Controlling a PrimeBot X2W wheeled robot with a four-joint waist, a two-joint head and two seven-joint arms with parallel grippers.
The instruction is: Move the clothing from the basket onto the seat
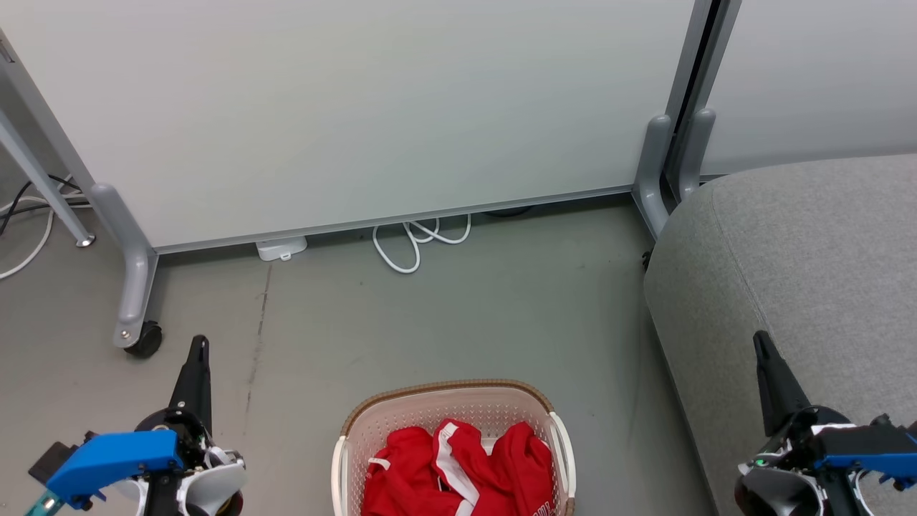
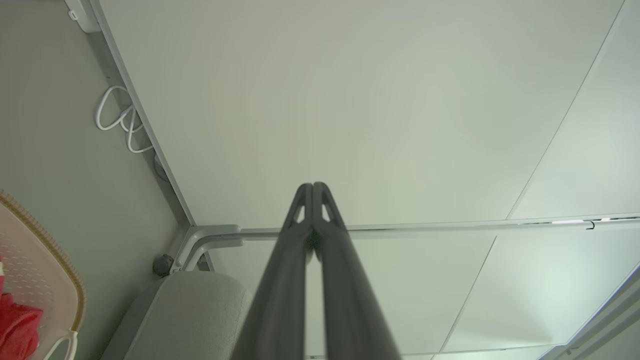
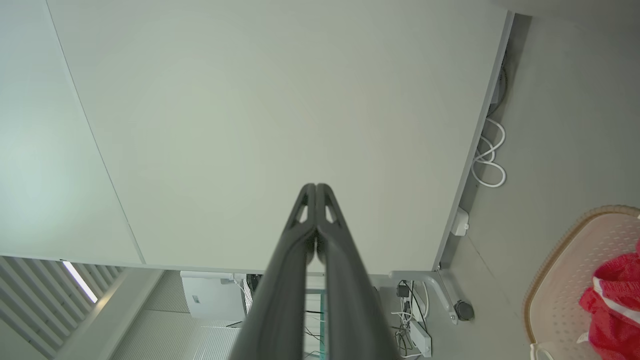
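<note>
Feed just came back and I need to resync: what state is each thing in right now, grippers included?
basket: upright on the floor, loaded.
clothing: heaped in the basket, not gripped.
seat: no clothing on its visible part.
left gripper: shut, holding nothing.
right gripper: shut, holding nothing.
white cable: looped on the floor by the partition.

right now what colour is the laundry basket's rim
Brown woven-look rim on the cream-white perforated plastic basket; clearest in the head view.

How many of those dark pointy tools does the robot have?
2: the left tool at lower left above the floor, the right tool at lower right by the seat.
</note>
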